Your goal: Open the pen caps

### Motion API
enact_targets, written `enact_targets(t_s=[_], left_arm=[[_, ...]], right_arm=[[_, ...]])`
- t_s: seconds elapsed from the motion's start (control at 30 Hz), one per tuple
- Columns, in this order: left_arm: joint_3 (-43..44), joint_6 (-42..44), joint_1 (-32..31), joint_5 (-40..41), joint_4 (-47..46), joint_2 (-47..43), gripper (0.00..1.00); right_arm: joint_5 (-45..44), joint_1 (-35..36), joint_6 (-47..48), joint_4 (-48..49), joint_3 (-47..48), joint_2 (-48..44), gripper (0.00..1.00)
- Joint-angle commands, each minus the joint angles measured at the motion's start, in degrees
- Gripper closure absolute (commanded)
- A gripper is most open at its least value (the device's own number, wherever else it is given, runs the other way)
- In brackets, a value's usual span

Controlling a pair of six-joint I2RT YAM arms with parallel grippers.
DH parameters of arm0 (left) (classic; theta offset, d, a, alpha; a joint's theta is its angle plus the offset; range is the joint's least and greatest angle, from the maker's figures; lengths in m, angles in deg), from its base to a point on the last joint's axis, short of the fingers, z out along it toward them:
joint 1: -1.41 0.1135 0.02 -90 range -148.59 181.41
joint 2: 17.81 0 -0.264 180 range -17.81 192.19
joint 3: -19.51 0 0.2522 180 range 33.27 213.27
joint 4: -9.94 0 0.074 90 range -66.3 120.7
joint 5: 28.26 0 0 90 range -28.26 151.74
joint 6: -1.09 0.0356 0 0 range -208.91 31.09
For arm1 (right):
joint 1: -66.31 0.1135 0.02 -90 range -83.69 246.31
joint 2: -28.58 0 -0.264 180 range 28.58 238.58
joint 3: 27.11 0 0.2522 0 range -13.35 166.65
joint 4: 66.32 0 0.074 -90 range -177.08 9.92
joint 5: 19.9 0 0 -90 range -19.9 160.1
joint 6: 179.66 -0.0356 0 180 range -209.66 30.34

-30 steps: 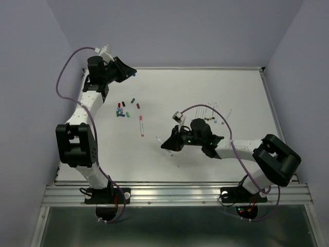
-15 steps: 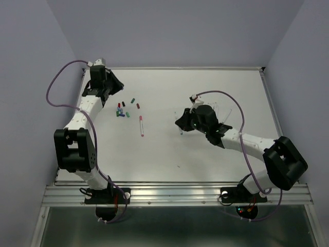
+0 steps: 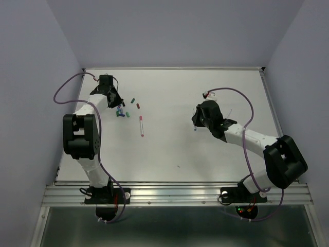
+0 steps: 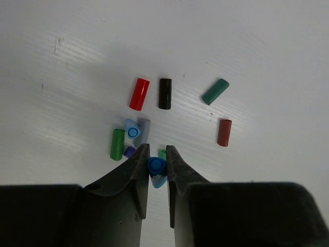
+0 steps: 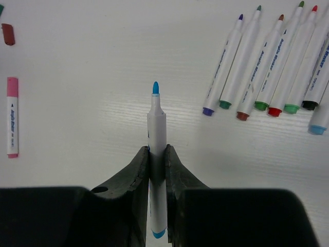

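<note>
Overhead, I've got both arms reaching out across the table [image 3: 205, 154]. The left is at the scatter of loose caps [image 3: 123, 111] on the far left and the right is out toward mid-right, but from up there I can't read what either hand has. The left wrist camera settles one side: the left gripper [image 4: 156, 156] is clamped on a blue cap [image 4: 157, 165], which is pinched between the fingers with its open end facing the lens. Beyond it lie a red cap [image 4: 139, 94] and a black cap [image 4: 165, 93] side by side but apart. A teal cap [image 4: 215, 91] sits off to the right, a brown cap [image 4: 224, 132] below that, and a green cap [image 4: 117, 144] on the left by a few smaller ones bunched near the fingertips. I can't tell whether the held cap is touching the table or is lifted off it. On the right wrist camera, the right gripper [image 5: 156, 154] is closed on a blue-tipped pen [image 5: 156, 121]. Its barrel runs straight out between the fingers, with the bare tip pointing away. This view also shows a row of uncapped pens [image 5: 267, 67] lying side by side at upper right, coloured tips away from me. The overhead shot mostly hides those behind the arm. The pink-capped pen [image 3: 141, 125] lies alone between the two arms with its cap on, and it also shows at the left edge of the right wrist view.
</note>
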Motion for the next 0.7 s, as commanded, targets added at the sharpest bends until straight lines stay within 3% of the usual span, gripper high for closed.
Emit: enact_targets(t_s=[0.0, 0.33, 0.67], left_arm=[[3.69, 1.33, -1.10, 3.17, 1.69, 1.64, 0.81], [5.36, 1.50, -1.89, 4.41, 2.58, 3.94, 0.58], [5.54, 1.94, -2.41, 2.39, 2.76, 1.57, 0.47]], right_arm=[[-2.51, -1.50, -0.57, -1.34, 1.16, 0.03, 0.99], [-3.75, -3.18, -0.84, -2.48, 1.25, -0.14, 0.99], [-7.87, -6.33, -1.27, -7.04, 2.74, -0.85, 0.98]])
